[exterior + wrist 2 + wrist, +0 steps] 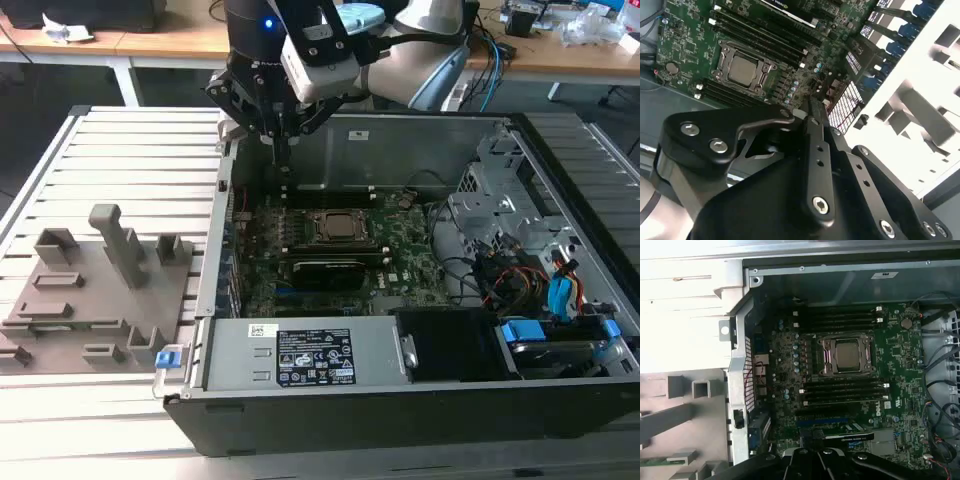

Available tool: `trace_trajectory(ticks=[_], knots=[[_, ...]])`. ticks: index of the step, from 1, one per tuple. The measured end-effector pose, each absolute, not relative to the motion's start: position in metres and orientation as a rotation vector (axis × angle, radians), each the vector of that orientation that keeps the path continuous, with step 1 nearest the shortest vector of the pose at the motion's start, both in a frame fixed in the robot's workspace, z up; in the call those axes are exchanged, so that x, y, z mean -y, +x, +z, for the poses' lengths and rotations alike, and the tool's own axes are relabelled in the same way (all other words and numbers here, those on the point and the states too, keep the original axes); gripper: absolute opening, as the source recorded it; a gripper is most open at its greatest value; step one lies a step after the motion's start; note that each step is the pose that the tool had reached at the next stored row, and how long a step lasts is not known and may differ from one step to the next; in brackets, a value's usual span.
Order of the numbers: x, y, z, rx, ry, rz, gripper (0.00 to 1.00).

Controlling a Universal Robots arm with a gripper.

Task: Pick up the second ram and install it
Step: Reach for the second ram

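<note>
The second ram (662,460) is taken to be the thin greenish strip seen in the first wrist view. It is stood on its long edge in a slot of the grey fixture (670,415), outside the case (737,370); more of it cannot be told.

The case is open, and a green board (410,255) is held inside it. On the board, the socket (340,225) is set between two banks of dark slots (845,392). A black card (325,270) is mounted just beside the nearer bank. Along the near wall a labelled metal box (310,355) is fitted. Cables (520,270) and blue clips are packed at the exterior view's right.

The gripper (280,150) is hung over the case's far corner at the exterior view's left, above the board and apart from it. Its fingers (812,117) are drawn together to a thin tip.

The fixture is shown almost whole in the exterior view, standing on the slatted table (130,170) at the case's left. Both slot banks are laid out plainly from above in the first wrist view.
</note>
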State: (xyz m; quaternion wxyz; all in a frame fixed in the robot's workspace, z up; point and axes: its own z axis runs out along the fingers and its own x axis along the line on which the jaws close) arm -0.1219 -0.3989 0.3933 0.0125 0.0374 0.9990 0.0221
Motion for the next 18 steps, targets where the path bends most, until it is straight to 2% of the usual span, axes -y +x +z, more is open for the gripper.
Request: trace_trajectory(ticks=[18], knots=[[0.399, -0.151, 0.393, -3.114, 0.117, 0.069, 0.11]])
